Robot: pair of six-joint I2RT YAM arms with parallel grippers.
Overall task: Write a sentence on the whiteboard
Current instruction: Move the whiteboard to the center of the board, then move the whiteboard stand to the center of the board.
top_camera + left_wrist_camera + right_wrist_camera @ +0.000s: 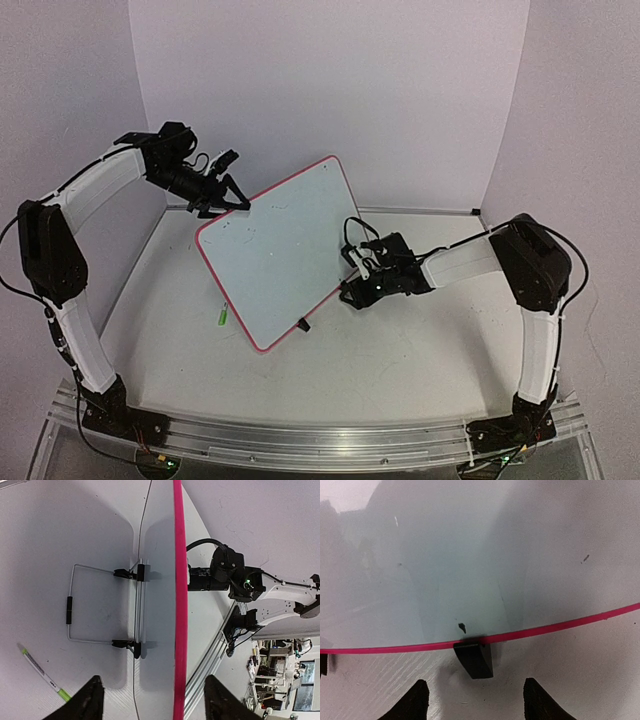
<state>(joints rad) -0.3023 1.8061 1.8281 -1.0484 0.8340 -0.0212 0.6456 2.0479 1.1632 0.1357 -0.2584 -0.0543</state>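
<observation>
The whiteboard [280,250], white with a red-pink rim, stands tilted in the middle of the table. My left gripper [228,200] is open at its upper left corner. In the left wrist view the rim [179,605] runs edge-on between the spread fingers [92,700], untouched. My right gripper [352,285] is open at the board's lower right edge. In the right wrist view the board face [470,555] fills the top, and a black clip foot [474,659] sits just ahead of the gap in my right gripper [476,682]. The board carries only small dark specks.
A white marker with a green cap [223,314] lies on the table by the board's lower left edge, also seen as the marker [42,672]. A wire stand [75,605] props the board from behind. White walls enclose the back and sides.
</observation>
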